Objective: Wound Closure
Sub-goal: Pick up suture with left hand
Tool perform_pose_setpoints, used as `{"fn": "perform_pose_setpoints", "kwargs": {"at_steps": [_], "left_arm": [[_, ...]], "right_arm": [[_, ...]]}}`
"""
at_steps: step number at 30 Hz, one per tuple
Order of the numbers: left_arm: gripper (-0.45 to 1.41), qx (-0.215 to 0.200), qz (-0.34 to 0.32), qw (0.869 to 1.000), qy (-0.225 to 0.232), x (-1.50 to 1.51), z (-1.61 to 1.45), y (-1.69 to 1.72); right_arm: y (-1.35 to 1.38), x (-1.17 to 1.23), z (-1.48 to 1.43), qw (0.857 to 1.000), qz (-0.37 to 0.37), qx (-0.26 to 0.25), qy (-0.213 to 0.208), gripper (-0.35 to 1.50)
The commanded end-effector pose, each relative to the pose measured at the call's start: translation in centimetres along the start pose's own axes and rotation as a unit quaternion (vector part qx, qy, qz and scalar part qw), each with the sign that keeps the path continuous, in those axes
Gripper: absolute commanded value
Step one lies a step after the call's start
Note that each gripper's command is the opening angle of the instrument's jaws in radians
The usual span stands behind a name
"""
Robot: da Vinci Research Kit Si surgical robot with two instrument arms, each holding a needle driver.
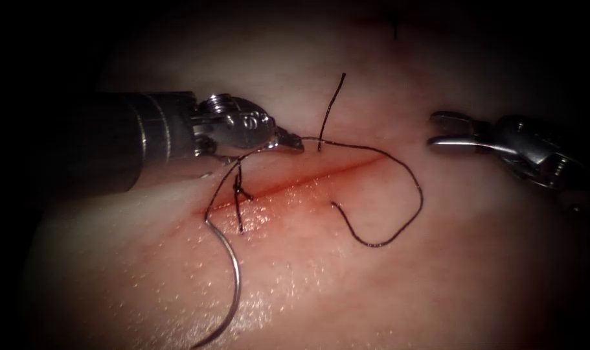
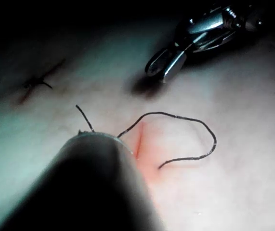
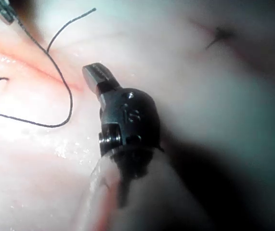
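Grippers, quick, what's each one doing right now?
Left gripper: shut on the thread, above the cut.
Right gripper: open, holding nothing.
Needle: lying loose on the tissue.

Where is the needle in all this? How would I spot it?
Start at the red cut running across the tissue. Follow it to its left end, where the dark thread dips down. From there the needle sweeps downward, lying loose on the tissue, held by neither end effector. Unlike the thread, it is a pale, shiny, smooth curve.

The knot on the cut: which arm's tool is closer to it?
Left. The left tool sits just above and right of the knot, jaws shut on thread. The right tool is open, far off right.
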Motion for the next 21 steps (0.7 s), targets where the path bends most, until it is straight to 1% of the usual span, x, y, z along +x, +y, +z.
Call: {"fn": "perform_pose_setpoints", "kwargs": {"at_steps": [1,3,4,7,9,10,11,13,14,16,17,18,20,21], "left_arm": [[-0.45,0.009,0.011,1.000,0.015,0.18,-0.12,0.09],[-0.45,0.012,0.017,0.999,0.027,0.29,-0.27,0.17],[-0.45,0.020,0.026,0.999,0.040,0.42,-0.45,0.26],[-0.45,0.027,0.035,0.997,0.064,0.56,-0.71,0.38],[-0.45,0.030,0.039,0.996,0.078,0.63,-0.85,0.44],[-0.45,0.030,0.039,0.996,0.078,0.63,-0.85,0.44],[-0.45,0.036,0.052,0.994,0.093,0.71,-1.00,0.48],[-0.45,0.036,0.063,0.991,0.111,0.77,-1.12,0.50],[-0.45,0.036,0.063,0.991,0.111,0.77,-1.12,0.50],[-0.45,0.035,0.062,0.989,0.126,0.80,-1.19,0.50],[-0.45,0.040,0.061,0.988,0.135,0.82,-1.22,0.47],[-0.45,0.040,0.061,0.988,0.135,0.82,-1.22,0.47],[-0.45,0.048,0.061,0.986,0.146,0.79,-1.20,0.39],[-0.45,0.050,0.061,0.986,0.148,0.78,-1.17,0.36]], "right_arm": [[0.07,0.03,0.05,1.000,-0.007,-0.001,0.020,-0.35],[0.09,0.06,0.03,0.999,-0.026,0.000,0.024,-0.35],[0.10,0.08,0.00,0.999,-0.036,0.000,0.030,-0.35],[0.11,0.12,-0.01,0.998,-0.061,0.005,0.033,-0.35],[0.13,0.14,0.02,0.997,-0.072,0.018,0.037,-0.35],[0.13,0.14,0.02,0.997,-0.072,0.018,0.037,-0.35],[0.15,0.15,0.09,0.995,-0.080,0.036,0.045,-0.35],[0.17,0.14,0.22,0.993,-0.084,0.058,0.055,-0.35],[0.17,0.14,0.22,0.993,-0.084,0.058,0.055,-0.35],[0.17,0.13,0.38,0.989,-0.090,0.096,0.064,-0.35],[0.14,0.12,0.53,0.986,-0.092,0.117,0.073,-0.35],[0.14,0.12,0.53,0.986,-0.092,0.117,0.073,-0.35],[0.03,0.09,0.76,0.980,-0.097,0.153,0.086,-0.35],[-0.02,0.08,0.82,0.977,-0.099,0.166,0.090,-0.35]]}}
